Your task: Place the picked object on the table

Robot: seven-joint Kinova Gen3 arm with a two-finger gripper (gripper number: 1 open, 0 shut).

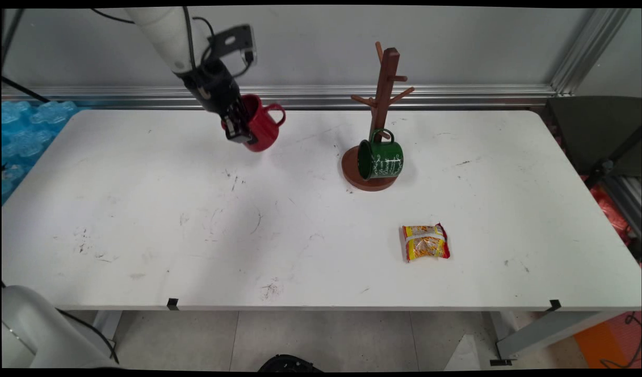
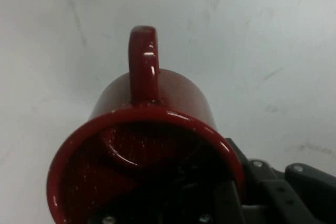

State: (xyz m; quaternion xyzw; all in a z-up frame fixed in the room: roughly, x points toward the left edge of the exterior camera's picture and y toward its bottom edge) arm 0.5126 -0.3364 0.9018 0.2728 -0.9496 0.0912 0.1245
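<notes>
Gripper (image 1: 241, 125) clamped on the rim of the red mug (image 1: 262, 126), one finger inside, one outside, mug lifted clear and tilted over the far left part of the worktop (image 1: 143, 220), handle pointing right. Off to the right, well apart: wooden mug tree (image 1: 381, 99) with a green mug (image 1: 381, 158) hanging low by its handle, mouth facing left, above the round base. Nearer and further right, flat on the worktop, a yellow-and-red snack packet (image 1: 425, 242). Open white surface between red mug and tree.
</notes>
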